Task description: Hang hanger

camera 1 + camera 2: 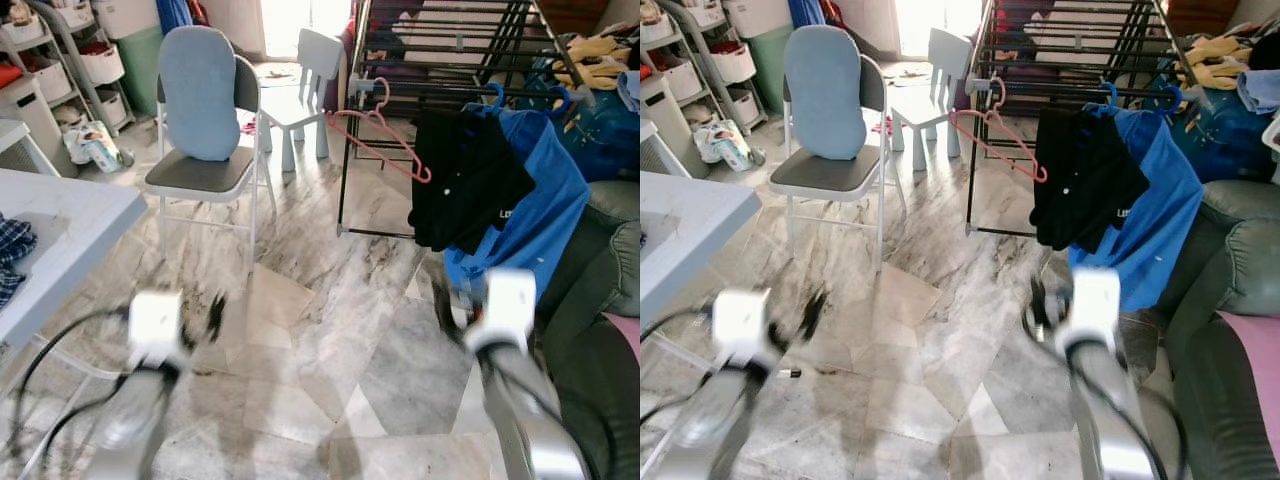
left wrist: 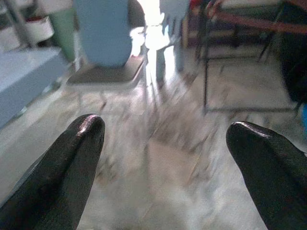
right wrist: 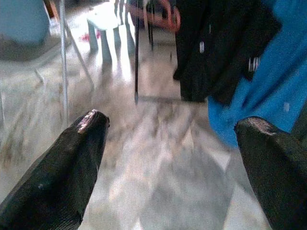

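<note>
Left gripper (image 2: 163, 163): fingers apart, empty.
Right gripper (image 3: 168, 163): fingers apart, empty.
Pink hanger (image 1: 380, 135): on drying rack (image 1: 450, 60).
Risk: blurred views; a misjudged reach could dislodge it.

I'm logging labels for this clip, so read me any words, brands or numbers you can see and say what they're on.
Nothing can be read in full.
Black shirt on the drying rack: small white lettering near its edge, beside the blue shirt; too small and blurred to read.
Packages on the floor by the shelves: print too small to read.
</note>
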Controlling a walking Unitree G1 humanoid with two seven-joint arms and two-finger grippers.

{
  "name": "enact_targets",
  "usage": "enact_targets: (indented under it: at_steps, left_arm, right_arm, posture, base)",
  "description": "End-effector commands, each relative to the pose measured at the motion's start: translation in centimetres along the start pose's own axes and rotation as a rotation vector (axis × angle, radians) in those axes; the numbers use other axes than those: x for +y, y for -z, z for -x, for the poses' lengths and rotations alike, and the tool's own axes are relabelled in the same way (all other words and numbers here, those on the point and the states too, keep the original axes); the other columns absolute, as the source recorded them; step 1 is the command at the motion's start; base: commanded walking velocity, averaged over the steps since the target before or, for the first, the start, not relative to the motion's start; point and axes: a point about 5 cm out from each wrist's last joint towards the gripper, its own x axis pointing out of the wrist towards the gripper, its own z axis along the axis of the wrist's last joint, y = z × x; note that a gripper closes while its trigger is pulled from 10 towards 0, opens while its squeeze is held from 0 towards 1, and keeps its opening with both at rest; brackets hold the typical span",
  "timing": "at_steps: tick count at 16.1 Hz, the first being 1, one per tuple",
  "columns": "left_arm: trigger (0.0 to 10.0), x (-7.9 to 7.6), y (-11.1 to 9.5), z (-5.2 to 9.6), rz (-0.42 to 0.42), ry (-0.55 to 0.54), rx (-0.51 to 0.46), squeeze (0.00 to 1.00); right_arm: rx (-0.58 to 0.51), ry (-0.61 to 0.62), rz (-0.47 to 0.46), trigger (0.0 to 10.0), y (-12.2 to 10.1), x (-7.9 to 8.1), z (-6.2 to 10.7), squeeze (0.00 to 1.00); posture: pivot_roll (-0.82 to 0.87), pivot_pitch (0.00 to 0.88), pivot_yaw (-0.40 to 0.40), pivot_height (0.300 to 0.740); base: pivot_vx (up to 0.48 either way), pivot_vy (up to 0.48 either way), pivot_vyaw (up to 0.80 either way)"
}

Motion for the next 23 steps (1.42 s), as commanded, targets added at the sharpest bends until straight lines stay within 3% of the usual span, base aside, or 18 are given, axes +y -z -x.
enact_targets:
  at_steps: [1, 3, 5, 16, 18, 20, 23]
  left_arm:
    - [10.0, 0.5, -0.3, 0.5, -0.028, 0.001, -0.017, 0.0]
    - [10.0, -0.1, 0.3, 1.0, -0.038, 0.032, -0.003, 0.0]
    - [10.0, -0.7, 0.2, 0.6, -0.026, 0.034, -0.015, 0.0]
    - [10.0, -3.1, -1.9, -1.0, 0.023, -0.01, -0.092, 0.0]
    - [10.0, -3.2, -2.0, -1.1, 0.024, -0.014, -0.098, 0.0]
    - [10.0, -2.7, -2.2, -1.2, 0.004, -0.093, -0.097, 0.0]
    - [10.0, -3.2, -2.0, -1.1, 0.017, -0.099, -0.086, 0.0]
  right_arm:
    - [-0.01, -0.025, 0.008, 10.0, -0.3, 0.0, 0.8, 0.0]
    - [0.011, -0.027, 0.023, 10.0, 0.4, -0.4, 1.4, 0.0]
    - [-0.023, -0.052, 0.146, 10.0, -0.2, 0.2, 1.1, 0.0]
    - [-0.145, -0.128, 0.132, 10.0, -3.7, 1.9, -1.4, 0.0]
    - [-0.149, -0.132, 0.131, 10.0, -3.8, 2.0, -1.4, 0.0]
    - [-0.15, -0.133, 0.13, 10.0, -3.7, 2.0, -1.3, 0.0]
    - [-0.155, -0.134, 0.132, 10.0, -3.7, 2.1, -1.5, 0.0]
  posture:
    - [-0.06, 0.0, 0.015, 0.74]
    - [-0.07, 0.0, 0.02, 0.74]
    - [-0.08, 0.0, 0.021, 0.74]
    - [-0.07, 0.0, 0.005, 0.74]
    - [-0.07, 0.0, 0.006, 0.74]
    - [-0.07, 0.0, 0.011, 0.74]
    - [-0.07, 0.0, 0.012, 0.74]
  base:
    - [0.0, 0.0, 0.0]
    - [0.0, 0.0, 0.0]
    - [0.0, 0.0, 0.8]
    - [0.0, 0.0, 0.8]
    - [0.0, 0.0, 0.8]
    - [0.0, 0.0, 0.8]
    - [0.0, 0.0, 0.8]
